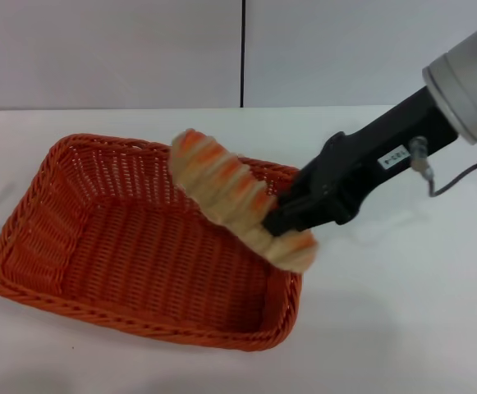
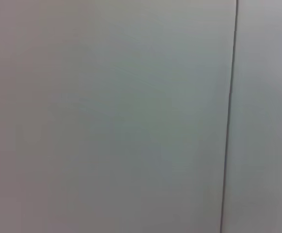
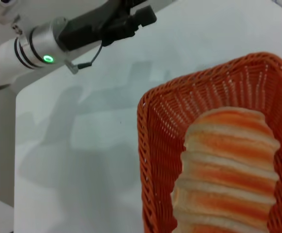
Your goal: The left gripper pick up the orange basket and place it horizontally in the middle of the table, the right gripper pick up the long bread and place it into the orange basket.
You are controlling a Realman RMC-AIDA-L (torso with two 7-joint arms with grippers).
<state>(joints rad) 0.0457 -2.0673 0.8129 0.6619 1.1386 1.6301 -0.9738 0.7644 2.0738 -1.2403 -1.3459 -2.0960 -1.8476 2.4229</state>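
- Head view gives me the right hand (image 1: 291, 215) reaching in from the desk's right side, closed on the bread (image 1: 238, 195) near its nearer end.
- I see the bread held in the air, tilted, above the right part of the basket (image 1: 74, 238); its lower end hangs over the basket's right rim, its upper end points toward the far edge of the desk (image 1: 402, 328).
- The basket sits on the desk left of the middle, long side running roughly across my view, slightly skewed, nothing lying on its floor.
- Right wrist view shows me the bread (image 3: 228, 170) from close above, with the basket's (image 3: 153, 145) rim and woven wall around it and bare desk (image 3: 82, 145) beyond.
- In that same view the left hand (image 3: 141, 17) is raised well off beyond the desk's edge; I cannot tell how far its fingers are open, and I see nothing in it.
- Left wrist view gives me only a pale wall (image 2: 107, 116) with one dark vertical seam (image 2: 229, 116).
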